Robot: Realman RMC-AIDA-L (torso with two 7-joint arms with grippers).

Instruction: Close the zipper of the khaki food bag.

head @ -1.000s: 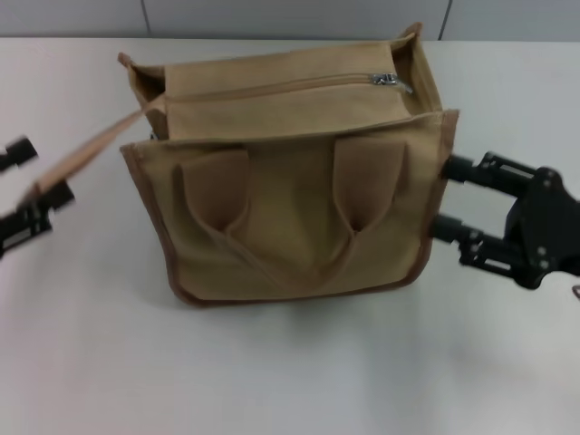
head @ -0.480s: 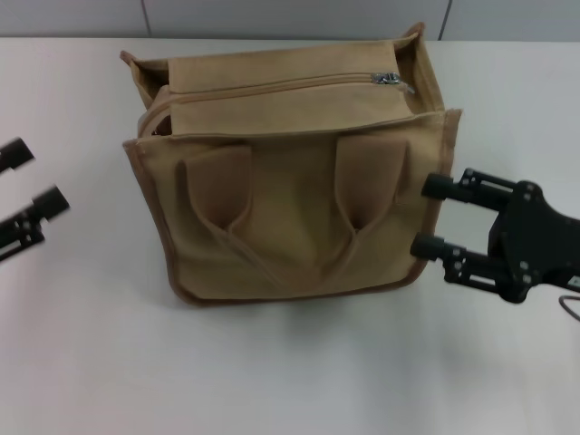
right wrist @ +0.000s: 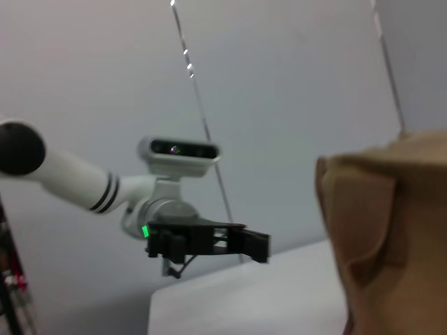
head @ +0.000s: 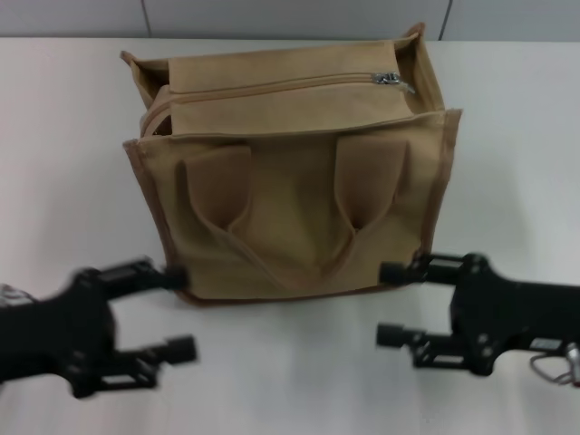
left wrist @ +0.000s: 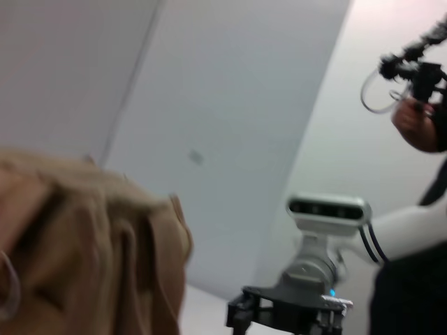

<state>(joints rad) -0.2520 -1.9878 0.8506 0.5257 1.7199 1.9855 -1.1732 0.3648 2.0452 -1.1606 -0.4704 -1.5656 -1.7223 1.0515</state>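
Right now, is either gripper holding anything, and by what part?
Nothing is held. The left gripper and right gripper are both open in front of the bag, gripping neither it nor the zipper.

i see the khaki food bag (head: pixel 294 172) upright mid-table (head: pixel 507 109), the zipper (head: pixel 281 87) along its top, left gripper (head: pixel 177 313) and right gripper (head: pixel 391 304) flanking its near corners.

The khaki food bag (head: pixel 294 172) stands upright on the white worktop (head: pixel 290 381), its zipper (head: pixel 281 86) run along the top panel, with the left end effector (head: pixel 172 313) and right end effector (head: pixel 391 304) both spread apart near its lower corners.
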